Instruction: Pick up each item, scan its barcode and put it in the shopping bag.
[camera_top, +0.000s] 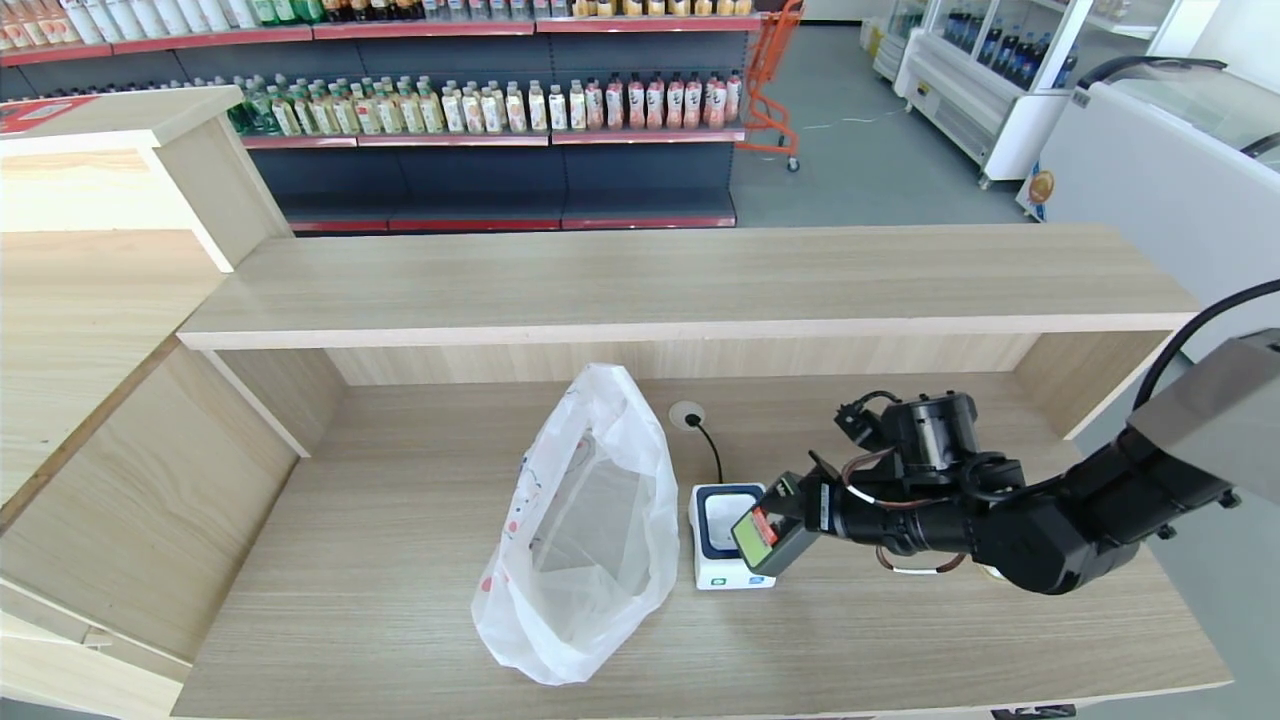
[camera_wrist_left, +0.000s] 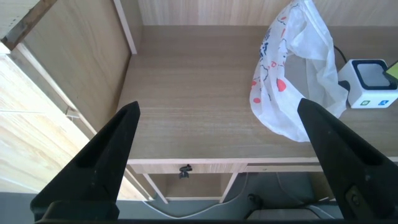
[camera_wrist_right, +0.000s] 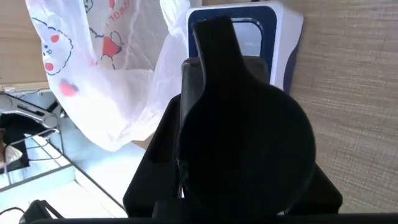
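The boxed item (camera_top: 768, 535) is held pinched in the jaws of the right gripper (camera_top: 795, 512), over the right side of the scanner (camera_top: 716, 515). The scanner is set on the counter (camera_top: 350, 600) just beside the shopping bag (camera_top: 585, 530). The left gripper (camera_wrist_left: 217, 118) is held with jaws spread and empty. A failed read is likely if the barcode face is not turned toward the scanner window, and the limp bag mouth may be caught and collapsed during transfer.
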